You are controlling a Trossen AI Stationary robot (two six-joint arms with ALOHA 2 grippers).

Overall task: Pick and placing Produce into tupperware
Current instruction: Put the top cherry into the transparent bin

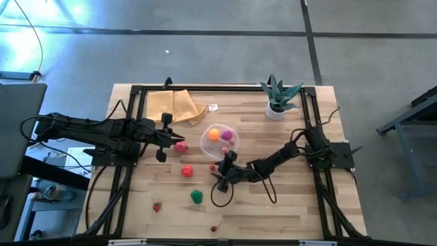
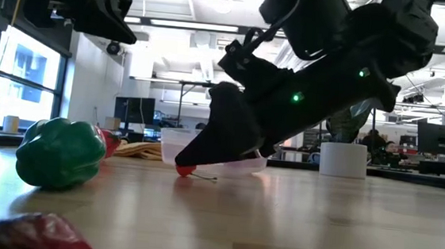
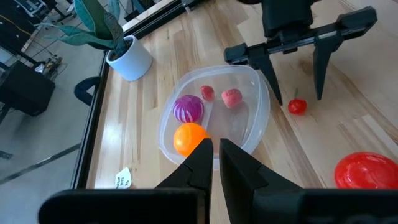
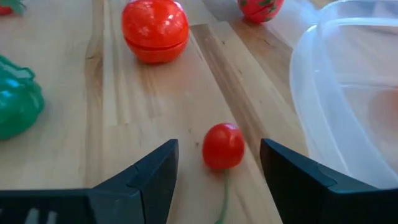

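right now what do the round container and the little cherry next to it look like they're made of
Container: thin clear plastic, it seems; the wood grain and the produce inside show through its wall, and the rim catches glare.
Cherry: probably hard moulded plastic with a glossy red skin, going by the bright highlight on top; its thin stem could be wire or plastic, hard to tell.

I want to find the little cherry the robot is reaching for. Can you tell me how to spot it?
Find the round clear tupperware in the middle of the wooden table. Just beside its rim, on the bare wood, the right gripper stands open around a tiny red cherry. It is much smaller than the red tomato nearby and has a thin stem.
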